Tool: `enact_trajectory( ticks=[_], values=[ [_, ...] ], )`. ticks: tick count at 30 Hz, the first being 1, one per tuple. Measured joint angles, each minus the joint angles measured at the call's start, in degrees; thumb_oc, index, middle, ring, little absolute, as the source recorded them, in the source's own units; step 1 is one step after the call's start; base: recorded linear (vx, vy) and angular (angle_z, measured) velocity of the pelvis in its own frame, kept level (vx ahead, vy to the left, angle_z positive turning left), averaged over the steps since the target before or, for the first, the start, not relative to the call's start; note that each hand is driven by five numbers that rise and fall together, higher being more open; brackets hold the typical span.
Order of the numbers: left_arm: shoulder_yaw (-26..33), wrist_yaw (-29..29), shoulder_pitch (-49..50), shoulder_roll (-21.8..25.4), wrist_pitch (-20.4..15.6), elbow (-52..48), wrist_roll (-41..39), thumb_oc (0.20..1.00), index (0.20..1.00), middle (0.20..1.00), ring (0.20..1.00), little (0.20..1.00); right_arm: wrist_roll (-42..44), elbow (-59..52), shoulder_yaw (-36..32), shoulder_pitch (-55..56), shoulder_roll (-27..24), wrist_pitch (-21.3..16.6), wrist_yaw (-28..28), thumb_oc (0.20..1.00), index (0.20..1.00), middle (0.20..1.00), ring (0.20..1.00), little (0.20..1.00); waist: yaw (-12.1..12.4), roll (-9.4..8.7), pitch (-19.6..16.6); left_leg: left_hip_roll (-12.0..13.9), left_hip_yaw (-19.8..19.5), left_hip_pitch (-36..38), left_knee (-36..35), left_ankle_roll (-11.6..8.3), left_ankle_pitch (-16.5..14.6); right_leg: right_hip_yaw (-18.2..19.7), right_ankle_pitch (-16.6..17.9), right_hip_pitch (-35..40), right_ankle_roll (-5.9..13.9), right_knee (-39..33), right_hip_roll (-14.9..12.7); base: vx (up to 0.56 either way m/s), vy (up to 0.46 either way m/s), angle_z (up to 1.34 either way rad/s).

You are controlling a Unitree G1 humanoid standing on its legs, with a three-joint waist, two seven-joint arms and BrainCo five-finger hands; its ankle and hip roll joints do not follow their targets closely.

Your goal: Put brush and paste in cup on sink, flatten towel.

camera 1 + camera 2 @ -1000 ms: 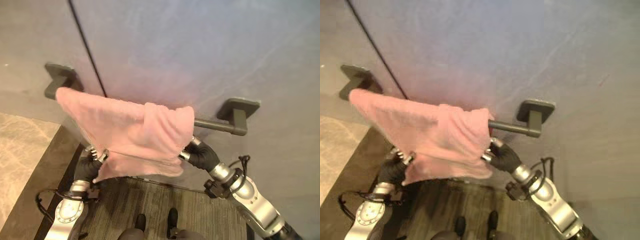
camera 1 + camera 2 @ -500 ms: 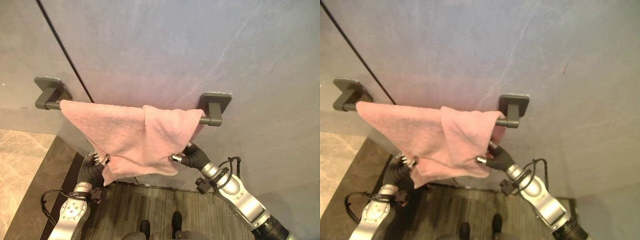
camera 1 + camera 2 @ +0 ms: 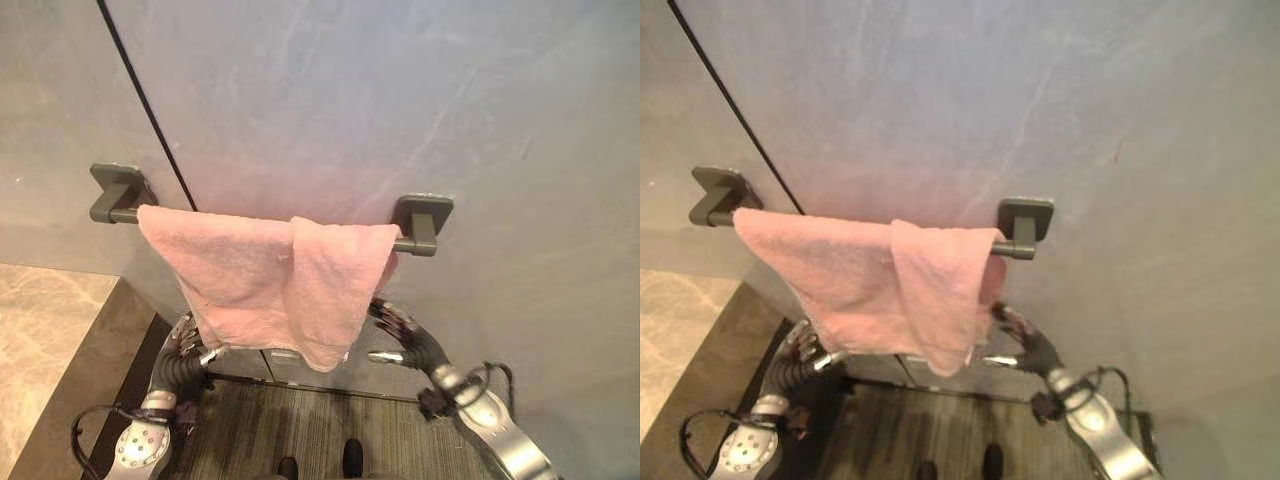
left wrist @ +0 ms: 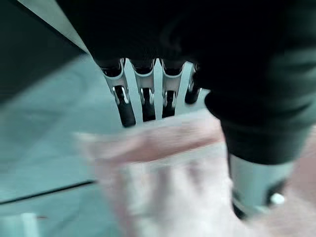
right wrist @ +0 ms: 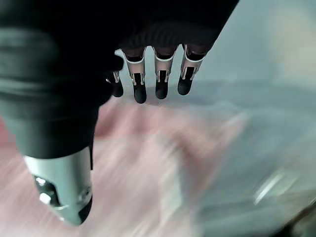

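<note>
Right hand (image 3: 400,338) sat below the right end of the towel (image 3: 262,285), fingers splayed and holding nothing, clear of the cloth; in its wrist view the fingers were straight with pink cloth past them, nothing pinched. Left hand (image 3: 187,352) was low under the towel's left hanging edge, fingers relaxed in its wrist view, cloth just past the tips; released too, as far as I could see.

Towel hung over the towel bar (image 3: 415,246) between the two wall brackets (image 3: 113,188); left part lay roughly flat, right part was doubled over itself in a thick fold with a vertical ridge near the middle; so not flattened yet.

Risks, my read: both hands off the cloth with the fold left in, so the job could get called done early; the bunched right side hung heavier and lower, so a tug from one hand alone could drag the whole towel sideways or off the bar; fingers reaching up from under could snag the fold and tighten it rather than spread it.

Versus a second back: both hands had been gripping the lower edge and pulling it out toward the robot; since then they had let go and dropped, and the towel had fallen to hang straight; the camera had shifted too.
</note>
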Motion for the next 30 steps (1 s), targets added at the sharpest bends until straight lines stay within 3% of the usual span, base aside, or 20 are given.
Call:
enact_trajectory(
  ticks=[5, 10, 13, 16, 20, 23, 24, 27, 28, 30],
  values=[
    [8.08, 3.56, 3.55, -4.46, 1.0, 0.41, 1.82, 1.0, 1.0, 1.0, 1.0, 1.0, -1.37, -0.55, -14.82, 9.59, 2.42, -0.15, -5.25, 1.0, 1.0, 1.0, 1.0, 1.0, -2.82, 0.41, -0.2, 0.25, 0.0, -0.65, -0.21, 0.2, -0.14, -0.05, -0.01, -0.44, -0.01, 0.0, 0.22, 0.0, 0.0, 0.0],
    [17.08, 11.14, 4.22, -5.95, 0.8, -5.03, 8.17, 1.0, 1.0, 1.0, 1.0, 1.0, -7.67, -11.29, -23.47, 13.06, 3.19, -1.5, -10.35, 1.0, 1.0, 1.0, 1.0, 1.0, -3.33, 1.02, -0.34, 0.34, 0.09, -1.09, -0.21, 0.24, -0.17, 0.02, 0.09, -1.03, 0.08, 0.0, 0.32, 0.0, 0.001, -0.01],
    [23.84, 18.5, 3.83, -5.27, -1.6, -12.38, 14.4, 1.0, 1.0, 1.0, 1.0, 1.0, -15.02, -20.15, -28.18, 11.07, 2.58, -7.74, -15.15, 1.0, 1.0, 1.0, 1.0, 1.0, -3.39, 0.8, -0.71, 0.41, 0.05, -1.54, 0.03, 0.06, 0.03, -0.05, 0.17, -1.35, 0.09, 0.0, 0.37, 0.0, 0.0, 0.0],
    [24.61, 22.51, 3.29, -3.81, -2.66, -15.09, 18.22, 1.0, 1.0, 1.0, 1.0, 1.0, -17.75, -24.56, -26.62, 8.18, 1.98, -10.3, -17.16, 1.0, 1.0, 1.0, 1.0, 1.0, -3.14, 0.49, -1.07, 0.41, 0.07, -1.63, 0.04, -0.08, 0.07, -0.04, 0.12, -1.44, 0.06, 0.0, 0.38, 0.0, 0.0, 0.0],
    [27.76, 27.57, 2.04, -0.18, -3.09, -19.5, 26.96, 1.0, 1.0, 1.0, 1.0, 1.0, -24.21, -32.29, -20.35, 3.25, -5.22, -13.18, -18.41, 1.0, 1.0, 1.0, 1.0, 1.0, -2.48, -0.08, -1.52, 0.41, 0.1, -1.61, 0.08, -0.12, 0.13, -0.08, 0.15, -1.37, 0.04, 0.01, 0.36, -0.02, 0.008, 0.0],
    [27.56, 28.26, 0.69, 2.85, -3.2, -21.86, 30.26, 1.0, 1.0, 1.0, 1.0, 1.0, -27.26, -32.55, -15.82, 0.03, -9.15, -14.19, -18.32, 1.0, 1.0, 1.0, 1.0, 1.0, -2.16, -0.35, -1.68, 0.37, 0.03, -1.51, 0.09, -0.13, 0.15, -0.09, 0.12, -1.21, 0.1, 0.01, 0.32, -0.04, 0.006, 0.0],
    [26.65, 28.25, 0.7, 7.95, -3.31, -23.61, 33.72, 1.0, 1.0, 1.0, 1.0, 1.0, -29.52, -32.39, -12.01, -2.86, -13.06, -14.2, -18.47, 1.0, 1.0, 1.0, 1.0, 1.0, -1.63, -0.57, -1.82, 0.35, 0.07, -1.48, 0.09, -0.14, 0.13, -0.09, 0.13, -1.23, 0.11, 0.01, 0.29, 0.0, 0.0, 0.0],
    [25.11, 27.58, 1.65, 16.97, -4.35, -25.49, 37.43, 1.0, 1.0, 1.0, 1.0, 1.0, -32.86, -32.2, -9.53, -6.59, -17.1, -14.87, -18.6, 1.0, 1.0, 1.0, 1.0, 1.0, -0.73, -0.33, -1.67, 0.34, -0.02, -1.46, 0.06, -0.14, 0.12, -0.09, 0.13, -1.17, 0.11, 0.01, 0.26, 0.0, 0.0, 0.0],
    [24.5, 26.66, 2.42, 21.55, -5.06, -25.68, 38.4, 1.0, 1.0, 1.0, 1.0, 1.0, -33.49, -32.2, -7.0, -9.14, -20.55, -14.99, -18.58, 1.0, 1.0, 1.0, 1.0, 1.0, -0.76, -0.14, -1.55, 0.33, 0.02, -1.44, 0.07, -0.14, 0.13, -0.1, 0.15, -1.17, 0.09, 0.01, 0.27, 0.0, 0.0, 0.0],
    [23.38, 25.81, 2.46, 25.11, -5.9, -25.66, 39.72, 1.0, 1.0, 1.0, 1.0, 1.0, -35.06, -31.71, -5.17, -11.35, -23.49, -15.26, -18.54, 1.0, 1.0, 1.0, 1.0, 1.0, -0.81, 0.23, -1.38, 0.27, 0.03, -1.27, 0.06, -0.14, 0.12, -0.1, 0.15, -1.04, 0.09, 0.02, 0.25, 0.0, 0.0, 0.0]
  ],
)
